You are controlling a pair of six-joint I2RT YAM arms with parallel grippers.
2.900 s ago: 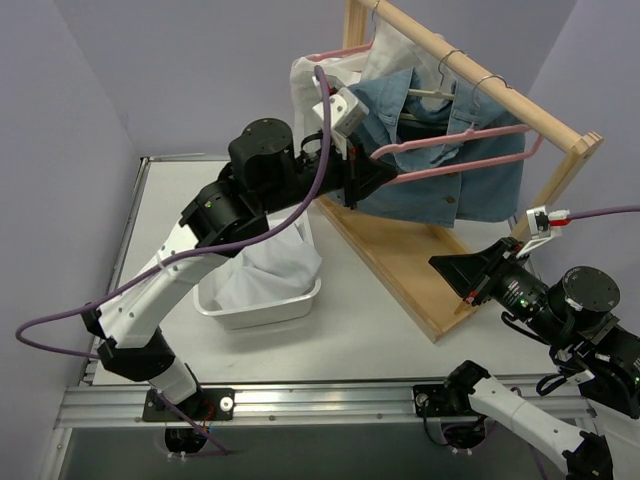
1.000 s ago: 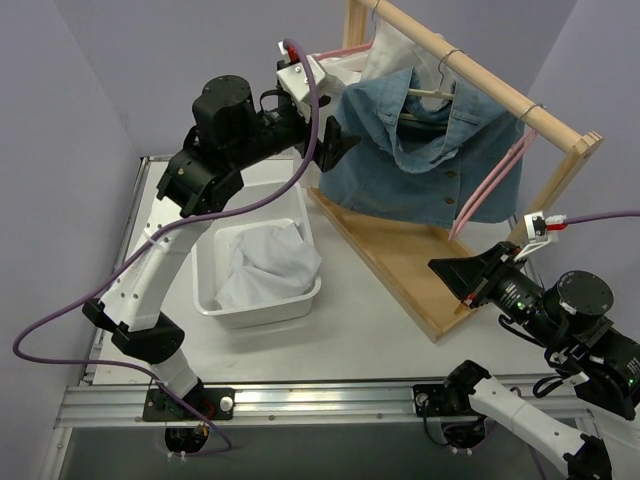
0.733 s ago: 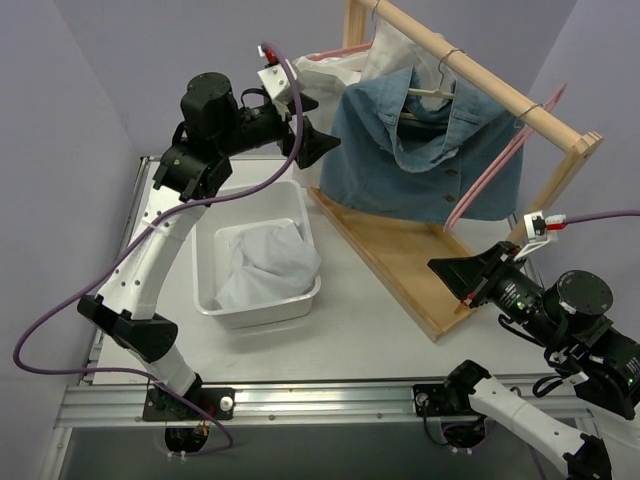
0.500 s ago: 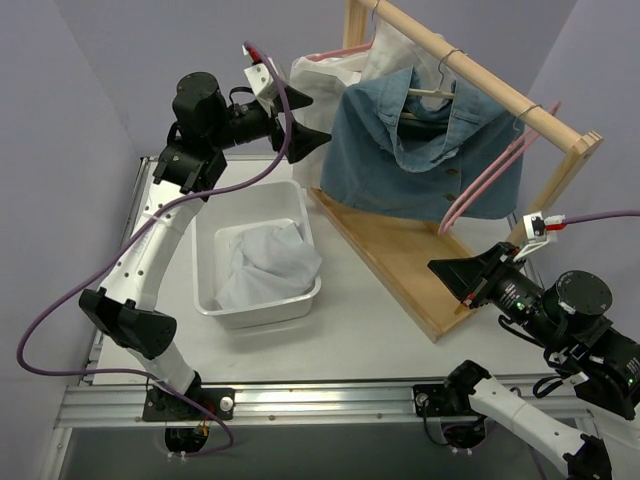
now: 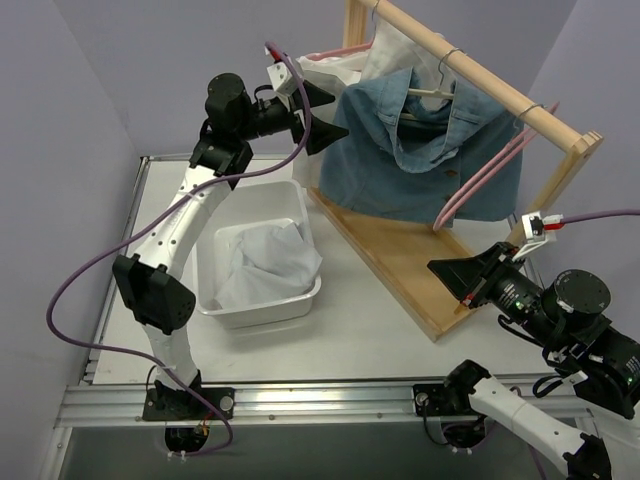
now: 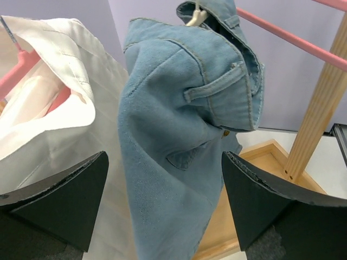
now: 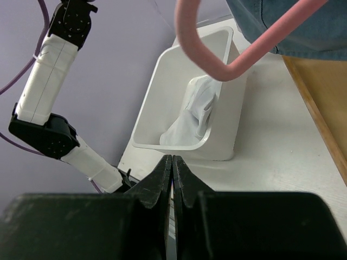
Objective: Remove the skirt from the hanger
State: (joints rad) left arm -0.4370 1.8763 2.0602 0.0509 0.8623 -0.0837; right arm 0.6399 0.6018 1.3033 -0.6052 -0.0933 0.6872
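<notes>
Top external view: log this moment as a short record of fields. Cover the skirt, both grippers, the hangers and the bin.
denim skirt: hangs on a cream hanger from the wooden rack
left gripper: open, raised at the skirt's left edge, not gripping it
right gripper: shut, empty, raised beside the rack
pink hanger: bare, dangling slanted from the rack
white garment: hung at the rack's far end, beyond the skirt
bin: white, holds a white cloth
task state: skirt not yet off its hanger

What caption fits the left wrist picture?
Open left end effector faces the hanging denim skirt, white garment beside it.
</notes>
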